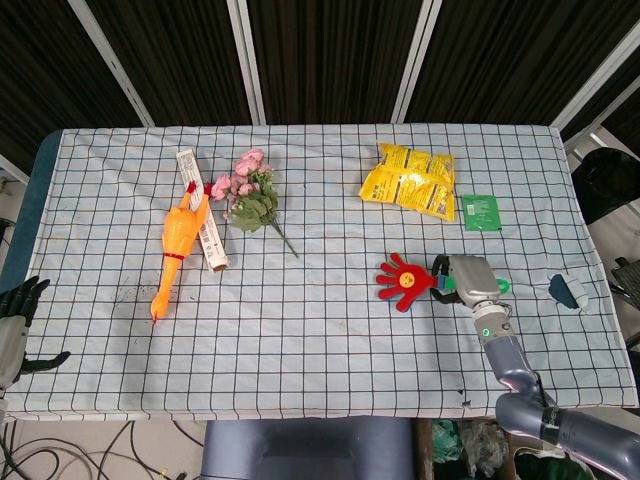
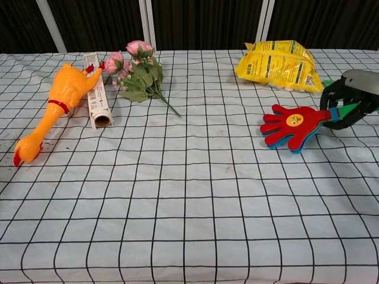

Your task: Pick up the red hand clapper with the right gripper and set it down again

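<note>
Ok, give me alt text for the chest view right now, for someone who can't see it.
The right hand holds the red hand clapper by its handle, low over the checked tablecloth at the right edge. Behind it lies a yellow snack bag; far left are a rubber chicken, a boxed roll and pink flowers.
</note>
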